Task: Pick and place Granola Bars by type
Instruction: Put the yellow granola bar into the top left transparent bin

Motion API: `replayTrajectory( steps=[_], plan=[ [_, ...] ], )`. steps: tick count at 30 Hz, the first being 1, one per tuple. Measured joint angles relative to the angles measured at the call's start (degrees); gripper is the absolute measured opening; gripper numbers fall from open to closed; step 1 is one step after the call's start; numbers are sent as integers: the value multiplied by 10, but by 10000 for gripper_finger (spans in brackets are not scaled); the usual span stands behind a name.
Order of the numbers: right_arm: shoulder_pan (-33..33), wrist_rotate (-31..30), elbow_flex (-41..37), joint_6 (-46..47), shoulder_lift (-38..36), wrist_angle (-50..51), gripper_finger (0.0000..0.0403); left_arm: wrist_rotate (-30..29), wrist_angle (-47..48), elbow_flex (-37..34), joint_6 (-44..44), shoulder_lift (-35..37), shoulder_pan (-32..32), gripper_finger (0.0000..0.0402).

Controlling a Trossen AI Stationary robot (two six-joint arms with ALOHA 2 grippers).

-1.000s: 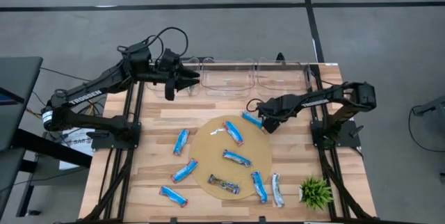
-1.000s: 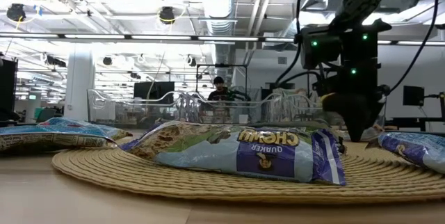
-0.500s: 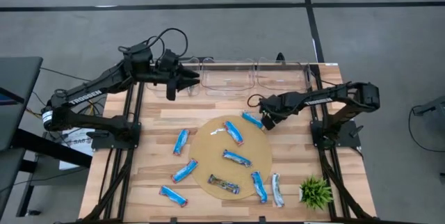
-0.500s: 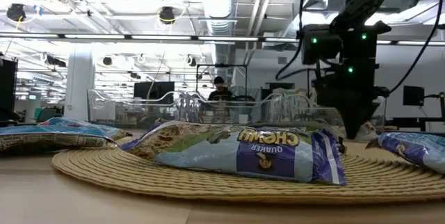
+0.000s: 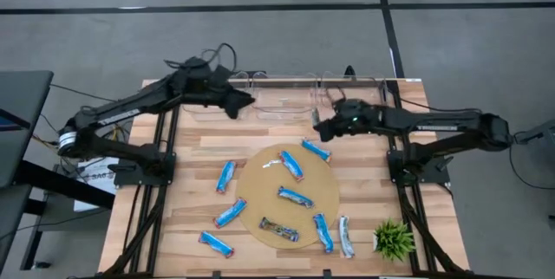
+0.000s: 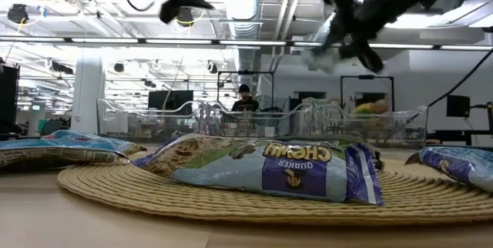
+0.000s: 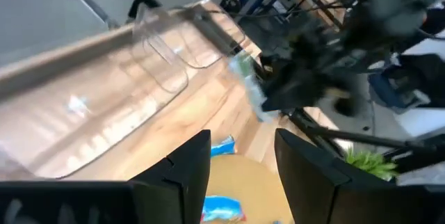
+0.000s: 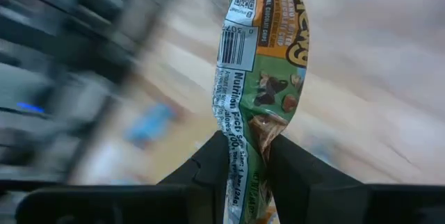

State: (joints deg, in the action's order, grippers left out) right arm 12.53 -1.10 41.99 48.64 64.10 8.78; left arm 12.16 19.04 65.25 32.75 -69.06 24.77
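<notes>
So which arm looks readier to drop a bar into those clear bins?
The right. Its gripper is shut on a green-wrapped bar and hangs by the clear bins. The left gripper is near them too, but open and empty.

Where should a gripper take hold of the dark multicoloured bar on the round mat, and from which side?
Probably grip the dark bar across its narrow width at mid-length, coming straight down: it lies flat on the woven mat, long axis across the table, with bare mat along both long edges for the fingers.
</notes>
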Motion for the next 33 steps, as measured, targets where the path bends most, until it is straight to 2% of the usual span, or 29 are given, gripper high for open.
replayTrajectory(
  steps=[3, 10, 13, 19, 27, 33],
  plan=[
    [0, 14, 17, -5, -3, -38, 75, 21, -80, 0, 39, -52, -4, 152],
    [0, 59, 76, -29, 27, -46, 75, 95, -314, 0, 168, -163, -10, 152],
    [0, 70, 93, -40, 41, -47, 75, 120, -367, 0, 194, -195, -10, 152],
    [-1, 81, 118, -46, 69, -46, 75, 121, -378, 5, 183, -212, -12, 152],
    [-1, 125, 153, -68, 104, -49, 75, 111, -391, 6, 159, -211, -12, 152],
    [-5, 130, 170, -71, 122, -50, 75, 111, -392, 6, 153, -211, -12, 148]
  ],
)
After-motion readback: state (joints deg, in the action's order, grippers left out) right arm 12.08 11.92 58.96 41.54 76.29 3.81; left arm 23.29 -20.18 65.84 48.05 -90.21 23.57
